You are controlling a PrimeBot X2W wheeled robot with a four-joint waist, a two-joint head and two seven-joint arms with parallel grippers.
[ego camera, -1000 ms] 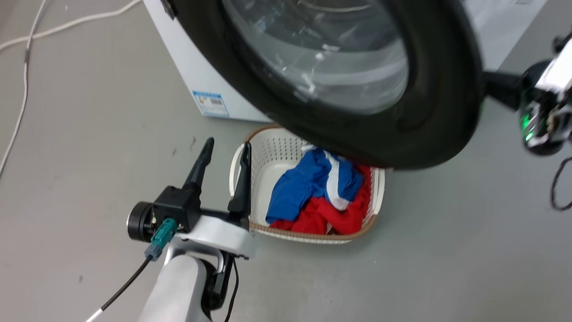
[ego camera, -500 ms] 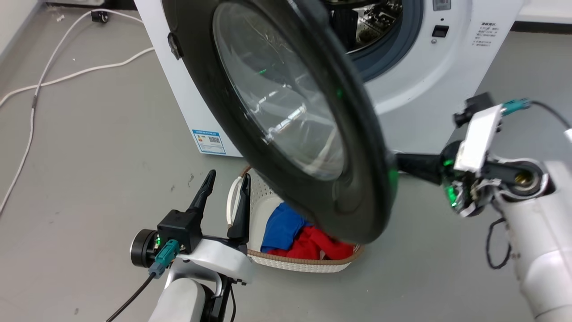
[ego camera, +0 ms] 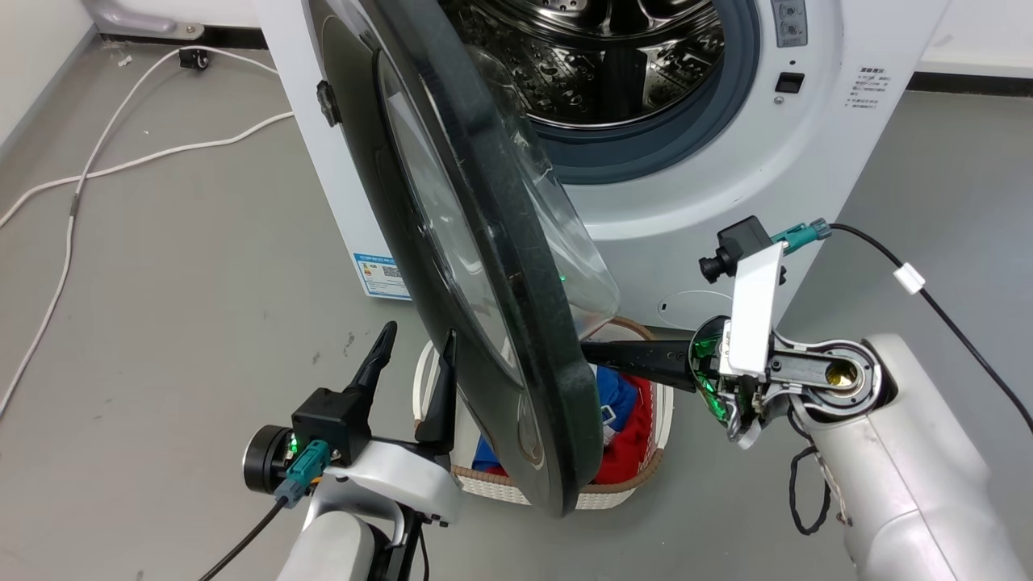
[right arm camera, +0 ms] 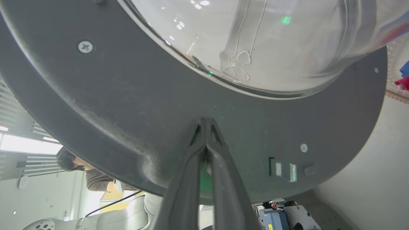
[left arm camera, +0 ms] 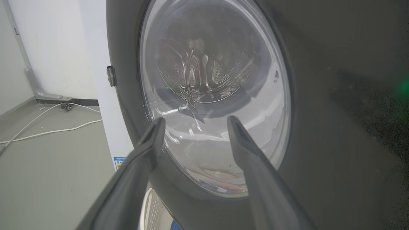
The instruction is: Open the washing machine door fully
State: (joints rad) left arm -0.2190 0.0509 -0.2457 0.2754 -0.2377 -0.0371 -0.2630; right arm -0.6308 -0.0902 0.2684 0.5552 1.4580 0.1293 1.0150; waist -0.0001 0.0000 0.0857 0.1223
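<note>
Fingers of the left gripper (ego camera: 417, 332) stand apart, holding nothing, beside the basket (ego camera: 476, 482). The right gripper (right arm camera: 204, 123) is pinched closed, tips touching the washing machine door (ego camera: 500, 266), which sticks out partly open from the washing machine (ego camera: 807, 161) behind.

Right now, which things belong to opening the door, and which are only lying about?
Job: large round glossy black door with clear glass bowl; big white front-loading washing machine; right jaws, shut, against the door.
Lying about: white perforated laundry basket; white floor cable.
</note>
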